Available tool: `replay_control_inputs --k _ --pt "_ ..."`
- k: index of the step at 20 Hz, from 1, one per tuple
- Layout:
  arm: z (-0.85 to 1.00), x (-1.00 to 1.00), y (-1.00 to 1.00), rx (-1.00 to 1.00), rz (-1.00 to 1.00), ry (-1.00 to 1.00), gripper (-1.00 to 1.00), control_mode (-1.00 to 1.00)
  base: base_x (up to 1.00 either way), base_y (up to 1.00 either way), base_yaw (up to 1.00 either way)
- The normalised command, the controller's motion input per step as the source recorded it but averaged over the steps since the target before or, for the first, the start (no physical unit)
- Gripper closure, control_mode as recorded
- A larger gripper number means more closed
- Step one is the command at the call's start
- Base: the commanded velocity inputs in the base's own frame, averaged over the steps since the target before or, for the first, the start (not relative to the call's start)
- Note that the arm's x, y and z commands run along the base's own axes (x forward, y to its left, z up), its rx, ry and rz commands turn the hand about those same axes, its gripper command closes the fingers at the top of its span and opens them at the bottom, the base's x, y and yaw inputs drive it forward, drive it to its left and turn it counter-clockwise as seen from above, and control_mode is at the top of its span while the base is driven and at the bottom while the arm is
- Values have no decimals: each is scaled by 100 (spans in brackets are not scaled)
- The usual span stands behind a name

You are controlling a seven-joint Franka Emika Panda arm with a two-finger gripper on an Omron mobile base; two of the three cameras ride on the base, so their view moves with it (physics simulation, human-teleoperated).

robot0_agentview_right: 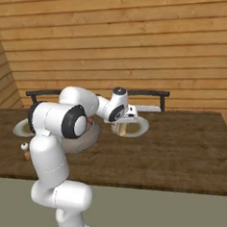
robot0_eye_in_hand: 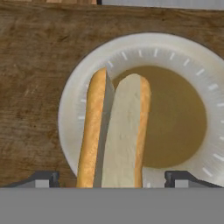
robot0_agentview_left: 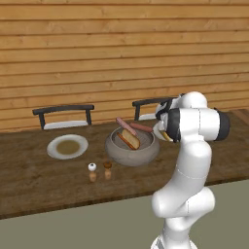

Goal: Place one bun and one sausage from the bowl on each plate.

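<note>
A split golden-brown bun [robot0_eye_in_hand: 116, 131] lies on the left half of a white plate [robot0_eye_in_hand: 175, 48] with a tan centre. My gripper [robot0_eye_in_hand: 111, 177] hangs just above it, open, with a dark fingertip [robot0_eye_in_hand: 43, 178] on either side of the bun and a gap to each. This plate [robot0_agentview_right: 141, 127] sits to the right of the grey bowl [robot0_agentview_left: 132, 148]. Inside the bowl rests another bun [robot0_agentview_left: 129, 139], and two pinkish sausages [robot0_agentview_left: 126, 125] [robot0_agentview_left: 142, 127] lean on its far rim. A second plate [robot0_agentview_left: 67, 146] lies bare to the bowl's left.
Two small shakers [robot0_agentview_left: 92, 170] [robot0_agentview_left: 107, 169] stand on the wooden table [robot0_agentview_left: 39, 185] in front of the bowl. Two dark chairs [robot0_agentview_left: 63, 114] [robot0_agentview_right: 147, 94] are pushed in at the far side, before a plank wall.
</note>
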Motion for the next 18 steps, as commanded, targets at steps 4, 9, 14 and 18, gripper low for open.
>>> replay_control_inputs --k 4,9,14,18 --pt "4 -5 0 -1 0 0 -100 -100 0 0 0" --pt "35 -62 15 -6 1 -1 -100 -100 0 0 0" --pt "64 -48 28 -3 4 0 -100 -100 0 0 0" --pt "74 -24 36 0 8 0 -100 -100 0 0 0"
